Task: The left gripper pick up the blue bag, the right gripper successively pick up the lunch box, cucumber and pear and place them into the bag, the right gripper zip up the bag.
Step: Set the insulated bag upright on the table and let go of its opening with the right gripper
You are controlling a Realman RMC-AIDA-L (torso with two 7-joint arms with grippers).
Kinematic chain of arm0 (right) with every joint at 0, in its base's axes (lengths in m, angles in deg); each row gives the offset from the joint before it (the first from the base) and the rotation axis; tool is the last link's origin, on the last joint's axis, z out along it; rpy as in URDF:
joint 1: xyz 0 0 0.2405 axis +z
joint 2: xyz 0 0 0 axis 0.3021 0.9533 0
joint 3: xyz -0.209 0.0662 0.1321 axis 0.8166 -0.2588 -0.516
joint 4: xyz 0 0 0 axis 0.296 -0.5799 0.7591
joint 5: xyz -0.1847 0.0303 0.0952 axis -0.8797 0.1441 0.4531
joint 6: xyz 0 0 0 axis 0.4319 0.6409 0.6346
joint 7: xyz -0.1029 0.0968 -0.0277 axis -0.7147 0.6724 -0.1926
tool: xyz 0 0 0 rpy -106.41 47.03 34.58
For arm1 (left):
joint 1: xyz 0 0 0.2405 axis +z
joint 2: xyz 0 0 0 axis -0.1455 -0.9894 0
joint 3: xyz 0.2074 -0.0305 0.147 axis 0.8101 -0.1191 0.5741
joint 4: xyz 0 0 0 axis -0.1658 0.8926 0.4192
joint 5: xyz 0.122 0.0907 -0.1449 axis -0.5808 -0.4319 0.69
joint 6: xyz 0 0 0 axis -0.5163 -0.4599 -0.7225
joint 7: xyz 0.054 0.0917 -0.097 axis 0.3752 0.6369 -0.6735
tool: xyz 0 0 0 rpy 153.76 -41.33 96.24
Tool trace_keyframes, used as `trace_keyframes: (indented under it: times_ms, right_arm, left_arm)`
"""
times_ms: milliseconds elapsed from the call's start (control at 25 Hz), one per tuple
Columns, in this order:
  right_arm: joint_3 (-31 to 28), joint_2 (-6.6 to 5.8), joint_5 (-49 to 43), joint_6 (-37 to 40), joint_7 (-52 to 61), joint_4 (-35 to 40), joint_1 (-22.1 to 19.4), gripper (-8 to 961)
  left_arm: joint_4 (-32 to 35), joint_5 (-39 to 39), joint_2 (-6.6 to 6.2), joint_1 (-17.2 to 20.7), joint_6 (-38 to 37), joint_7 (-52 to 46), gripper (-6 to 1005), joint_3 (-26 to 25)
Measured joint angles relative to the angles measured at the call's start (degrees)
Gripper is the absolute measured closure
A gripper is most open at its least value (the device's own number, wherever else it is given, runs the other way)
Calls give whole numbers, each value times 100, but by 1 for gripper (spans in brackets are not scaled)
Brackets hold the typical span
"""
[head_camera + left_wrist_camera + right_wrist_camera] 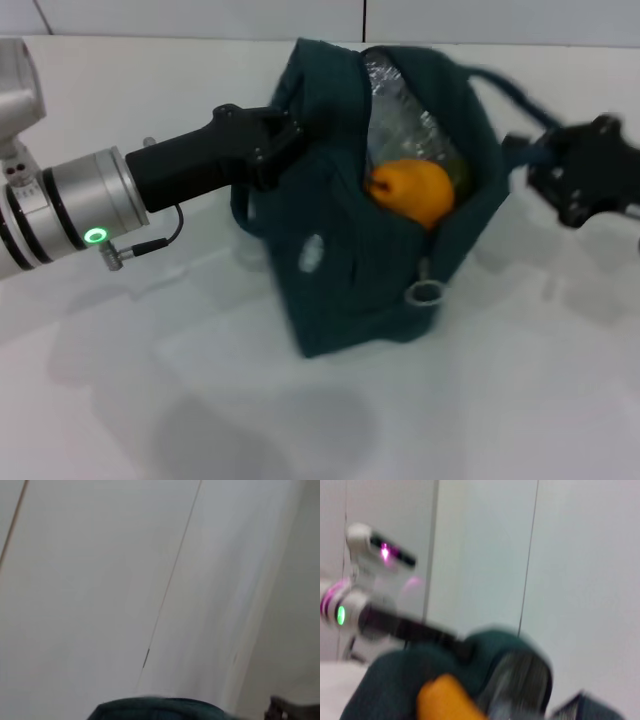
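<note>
The bag (380,230) stands on the white table (150,400) with its mouth open, and serves as the landmark here. The left gripper (285,135) is at the bag's upper left edge, its fingers pressed into the fabric there and clamped on it, holding that side up. Inside the open mouth the pear (412,190) sits near the top, its orange skin clear against the silvery lining (400,120); the right wrist view shows the same pear (445,700) low in the opening. The zipper's ring pull (424,293) hangs at the bag's front, below the pear. The right gripper (590,185) is just off the bag's right side, level with the mouth, close to a handle (510,90) that loops out from the bag; it is smeared, but its fingers are nearly shut. The bag's rim (160,707) and part of the right gripper show in the left wrist view.
</note>
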Motion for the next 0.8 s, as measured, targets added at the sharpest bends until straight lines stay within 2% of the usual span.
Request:
trace_keyframes:
  times_ms: [280, 560, 800]
  right_arm:
    - [-1017, -10, 143, 1322, -406, -45, -28, 936]
    - [-1017, -29, -100, 1407, -629, -174, -51, 933]
    - [-990, 16, -446, 1445, -640, -220, 29, 930]
  left_arm:
    - [-78, 97, 7, 21, -315, 184, 952, -24]
    - [-216, 355, 6, 103, -375, 280, 931, -12]
    - [-591, 330, 7, 110, -593, 1137, 871, 4]
